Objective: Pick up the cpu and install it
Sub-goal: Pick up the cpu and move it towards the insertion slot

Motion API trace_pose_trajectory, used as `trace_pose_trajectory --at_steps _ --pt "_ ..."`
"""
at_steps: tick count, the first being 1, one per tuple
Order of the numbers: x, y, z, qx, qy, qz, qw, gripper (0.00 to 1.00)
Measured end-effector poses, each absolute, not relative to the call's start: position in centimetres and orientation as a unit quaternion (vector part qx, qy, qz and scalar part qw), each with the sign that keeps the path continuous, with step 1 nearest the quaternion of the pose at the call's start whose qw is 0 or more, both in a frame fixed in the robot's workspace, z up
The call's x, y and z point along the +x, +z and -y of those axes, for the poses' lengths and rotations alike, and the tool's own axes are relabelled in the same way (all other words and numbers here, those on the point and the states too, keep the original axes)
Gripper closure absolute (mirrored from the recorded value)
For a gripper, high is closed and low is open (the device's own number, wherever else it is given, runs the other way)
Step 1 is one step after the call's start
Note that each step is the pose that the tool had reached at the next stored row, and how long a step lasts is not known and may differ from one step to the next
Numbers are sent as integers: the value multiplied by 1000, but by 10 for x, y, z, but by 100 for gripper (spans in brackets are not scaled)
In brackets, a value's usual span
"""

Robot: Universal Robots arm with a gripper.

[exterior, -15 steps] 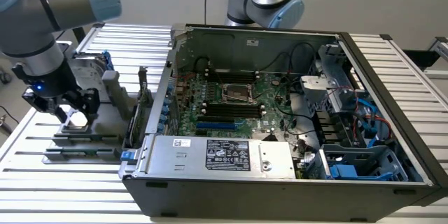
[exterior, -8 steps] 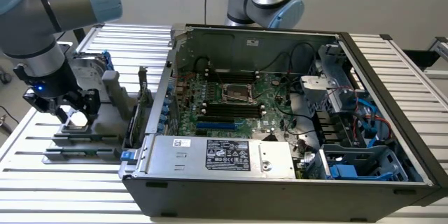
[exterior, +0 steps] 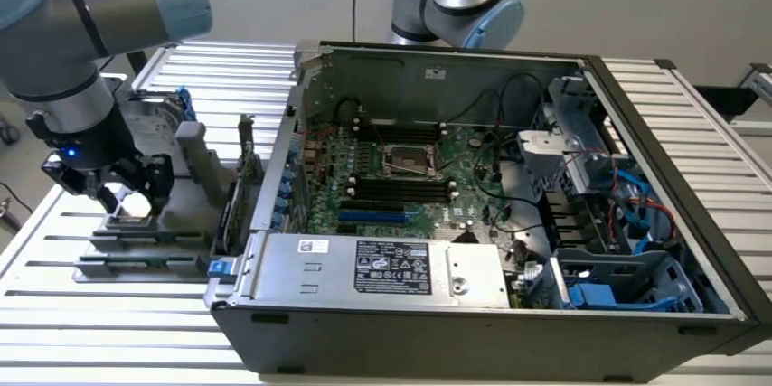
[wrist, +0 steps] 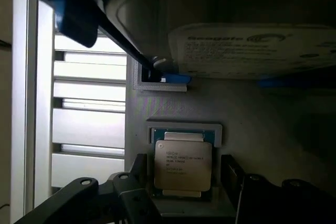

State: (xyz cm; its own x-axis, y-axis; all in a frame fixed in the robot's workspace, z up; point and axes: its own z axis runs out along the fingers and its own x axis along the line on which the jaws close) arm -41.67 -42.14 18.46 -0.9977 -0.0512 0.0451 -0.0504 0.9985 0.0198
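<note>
I am at the pick-up step, and nothing is installed yet. My gripper hangs low over the grey holder, which stands on the slatted table near its edge at the exterior view's left, just beside the open computer case. The cpu lies flat in its recess in that holder, metal top up, below the upright hard drive. My fingers are spread, one on each side of the chip, and as far as I can judge they are not yet pressing on it. In the case, the socket at the middle of the motherboard looks bare. I reckon this grasp calls for a square, even pinch on the chip's two opposite edges and a level lift, since a tilt could jam it in the recess.
</note>
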Motion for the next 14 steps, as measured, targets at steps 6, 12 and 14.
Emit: trace_pose_trajectory --at_steps 6,12,14 --pt "-417 184 421 25 -9 999 23 42" --pt "-417 184 421 25 -9 999 23 45" --pt "-417 185 421 25 -9 999 23 45"
